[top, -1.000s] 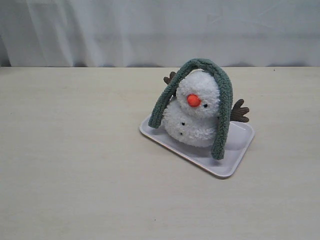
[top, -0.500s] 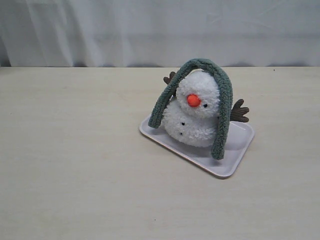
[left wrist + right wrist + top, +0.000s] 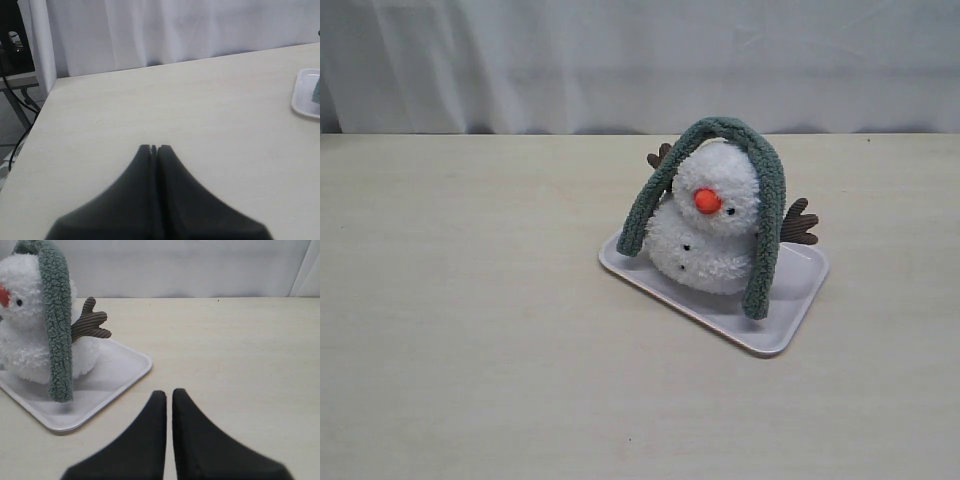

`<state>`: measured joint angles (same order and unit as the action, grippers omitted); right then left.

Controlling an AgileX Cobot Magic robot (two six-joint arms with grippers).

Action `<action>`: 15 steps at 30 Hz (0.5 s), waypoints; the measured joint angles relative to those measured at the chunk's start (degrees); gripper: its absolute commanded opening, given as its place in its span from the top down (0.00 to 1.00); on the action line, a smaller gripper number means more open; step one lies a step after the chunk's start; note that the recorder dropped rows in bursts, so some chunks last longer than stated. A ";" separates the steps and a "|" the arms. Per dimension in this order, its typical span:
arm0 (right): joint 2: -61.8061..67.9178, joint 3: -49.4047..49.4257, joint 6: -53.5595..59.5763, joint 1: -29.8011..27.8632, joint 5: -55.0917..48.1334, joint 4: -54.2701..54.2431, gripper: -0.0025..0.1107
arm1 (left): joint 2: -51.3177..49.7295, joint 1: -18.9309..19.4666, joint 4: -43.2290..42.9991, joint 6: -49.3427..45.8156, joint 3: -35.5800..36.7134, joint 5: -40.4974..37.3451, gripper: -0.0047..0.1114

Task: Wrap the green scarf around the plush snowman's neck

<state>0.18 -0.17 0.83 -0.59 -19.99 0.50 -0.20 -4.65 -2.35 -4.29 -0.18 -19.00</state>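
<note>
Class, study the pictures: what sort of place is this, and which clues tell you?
Probably a robot test bench indoors: a bare pale table, a white curtain hung as backdrop, and one plush snowman posed on a tray.

Pale wood-grain counter (image 3: 470, 350), matte finish. Light is even and diffuse, with soft shadows only. White curtain (image 3: 620, 60) hangs in loose folds along the far edge, full width. Left wrist view shows the counter's corner; past it a grey metal stand (image 3: 17, 80), a black cable (image 3: 22, 137) and dark equipment (image 3: 10, 30) behind.
</note>
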 measured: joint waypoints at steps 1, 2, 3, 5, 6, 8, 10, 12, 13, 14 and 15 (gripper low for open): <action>0.00 0.00 0.00 0.00 0.00 0.00 0.94 | 0.00 0.15 0.00 0.00 0.00 0.00 0.96; 0.00 0.00 0.00 0.00 0.00 0.00 0.94 | 0.00 0.62 0.00 0.00 0.00 0.00 0.96; 0.00 0.00 0.00 0.00 0.00 0.00 0.94 | 0.00 1.18 0.00 0.00 0.00 0.00 0.96; 0.00 0.00 0.00 0.00 0.00 0.00 0.94 | 0.00 2.43 0.00 0.44 0.00 -0.13 0.96; 0.00 0.00 0.00 0.00 0.00 0.00 0.94 | 0.00 3.25 0.00 0.63 0.00 -0.14 0.96; 0.00 0.00 0.00 0.00 0.00 0.00 0.94 | 0.00 4.53 0.00 1.11 0.00 -0.23 0.96; 0.00 0.00 0.00 0.00 0.00 0.00 0.94 | 0.00 5.18 0.10 1.21 0.00 -0.23 0.96; 0.00 0.00 0.00 0.00 0.00 0.00 0.94 | 0.00 5.31 0.10 1.21 0.00 -0.23 0.96; 0.00 0.00 0.00 0.00 0.00 0.00 0.94 | 0.00 5.31 0.10 1.21 0.00 -0.23 0.96; 0.00 0.00 0.00 0.00 0.00 0.00 0.94 | 0.00 5.31 0.10 1.21 0.00 -0.23 0.96; 0.00 0.00 0.00 0.00 0.00 0.00 0.94 | 0.00 5.31 0.10 1.21 0.00 -0.23 0.96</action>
<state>0.18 -0.17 0.83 -0.59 -19.99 0.50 -0.20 0.67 -2.25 -3.08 -0.18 -19.23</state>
